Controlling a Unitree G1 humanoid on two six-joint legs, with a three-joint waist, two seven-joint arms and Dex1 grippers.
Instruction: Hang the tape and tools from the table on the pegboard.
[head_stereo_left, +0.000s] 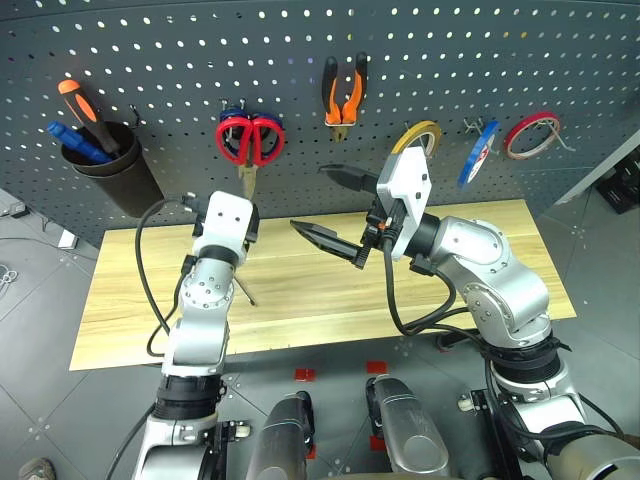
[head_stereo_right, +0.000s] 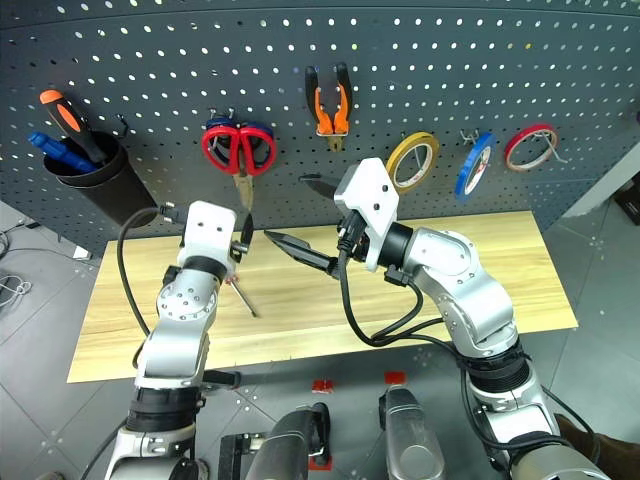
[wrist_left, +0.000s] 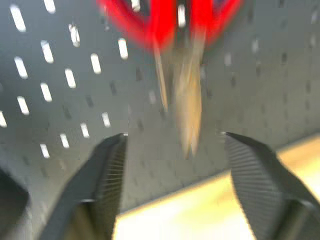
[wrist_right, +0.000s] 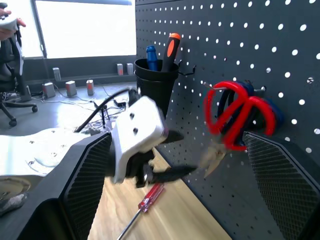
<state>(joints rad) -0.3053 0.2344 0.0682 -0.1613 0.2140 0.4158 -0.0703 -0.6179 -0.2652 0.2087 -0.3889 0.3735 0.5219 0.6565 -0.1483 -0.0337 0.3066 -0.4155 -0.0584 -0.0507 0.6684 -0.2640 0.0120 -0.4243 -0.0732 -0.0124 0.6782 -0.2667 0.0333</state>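
The red-handled scissors (head_stereo_left: 250, 140) hang on the dark pegboard (head_stereo_left: 150, 50), blades down. My left gripper (wrist_left: 174, 135) is open just below them, the blade tips (wrist_left: 187, 115) above its spread fingers, nothing gripped. The orange-and-black pliers (head_stereo_left: 343, 95) and the blue tape (head_stereo_left: 478, 152) hang on hooks further right. The red-handled screwdriver (wrist_right: 150, 197) lies on the wooden table (head_stereo_left: 120, 300) under my left arm, its shaft (head_stereo_left: 243, 290) showing. My right gripper (head_stereo_left: 320, 208) hovers open and empty over the table's middle, pointing left.
A black cup (head_stereo_left: 110, 165) on the pegboard's left holds an orange-black screwdriver and a blue-handled tool. Blue scissor handles sit behind the red ones. A yellow tape ring (head_stereo_left: 415, 135) and a red one (head_stereo_left: 530, 133) hang beside the blue tape.
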